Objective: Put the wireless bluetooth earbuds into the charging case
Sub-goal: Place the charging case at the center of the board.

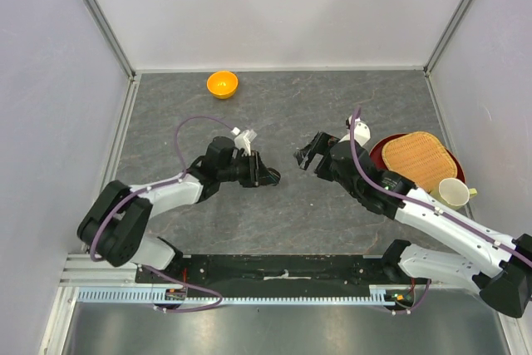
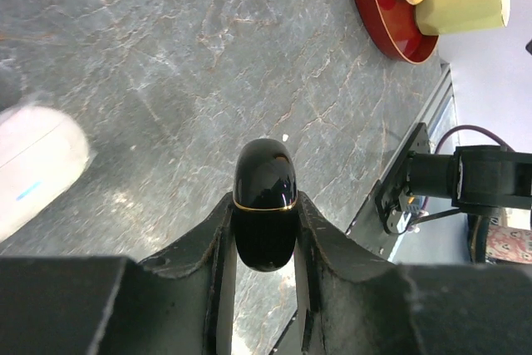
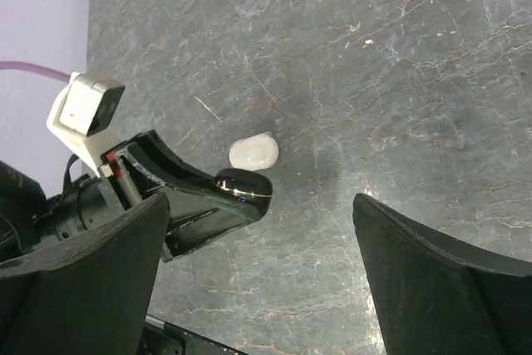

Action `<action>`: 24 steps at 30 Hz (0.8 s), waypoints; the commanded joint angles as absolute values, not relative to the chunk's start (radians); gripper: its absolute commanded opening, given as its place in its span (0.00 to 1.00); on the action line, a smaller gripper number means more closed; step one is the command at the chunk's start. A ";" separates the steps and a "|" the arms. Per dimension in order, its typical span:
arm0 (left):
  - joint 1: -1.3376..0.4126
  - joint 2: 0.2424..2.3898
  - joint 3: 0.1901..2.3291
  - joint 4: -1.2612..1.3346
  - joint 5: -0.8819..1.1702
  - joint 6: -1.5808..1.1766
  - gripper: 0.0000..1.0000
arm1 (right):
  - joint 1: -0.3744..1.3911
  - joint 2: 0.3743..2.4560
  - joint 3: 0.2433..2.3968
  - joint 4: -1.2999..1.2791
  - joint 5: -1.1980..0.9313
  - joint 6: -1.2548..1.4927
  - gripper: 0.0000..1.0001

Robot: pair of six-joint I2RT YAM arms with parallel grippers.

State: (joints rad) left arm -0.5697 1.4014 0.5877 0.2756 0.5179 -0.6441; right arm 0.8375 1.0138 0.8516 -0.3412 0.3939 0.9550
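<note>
Left wrist: gold-banded black charging case (image 2: 264,201)

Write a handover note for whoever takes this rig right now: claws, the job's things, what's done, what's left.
Left claw: shut on the charging case, glossy black, lid looks closed.
Right claw: open, holding nothing, facing the left one.
A white rounded piece is up right beside the held case; I cannot tell if it is an earbud. No other earbuds are clearly visible. The orange bowl sits at the far edge, contents unreadable.
Done: case is gripped.
Left: open the case, find the earbuds, insert them.
</note>
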 commanded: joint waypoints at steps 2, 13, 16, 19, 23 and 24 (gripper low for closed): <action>-0.618 1.517 0.681 0.342 0.557 -0.745 0.03 | 0.834 0.999 0.856 -0.357 0.403 0.963 0.98; -0.733 1.703 0.745 0.334 0.486 -0.798 0.06 | 0.831 0.994 0.887 -0.396 0.419 0.953 0.98; -0.735 1.735 0.758 0.315 0.468 -0.793 0.10 | 0.830 0.971 0.877 -0.405 0.442 0.963 0.98; -0.735 1.756 0.761 0.311 0.465 -0.793 0.13 | 0.831 0.953 0.871 -0.410 0.462 0.966 0.98; -0.735 1.769 0.762 0.281 0.439 -0.792 0.17 | 0.830 0.940 0.873 -0.417 0.479 0.965 0.98; -0.736 1.769 0.764 0.266 0.436 -0.792 0.20 | 0.830 0.940 0.871 -0.417 0.483 0.965 0.98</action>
State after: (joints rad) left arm -0.7345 1.7580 0.7292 0.2890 0.4740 -0.7647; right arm 0.8337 0.9562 0.8513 -0.4046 0.4366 0.9581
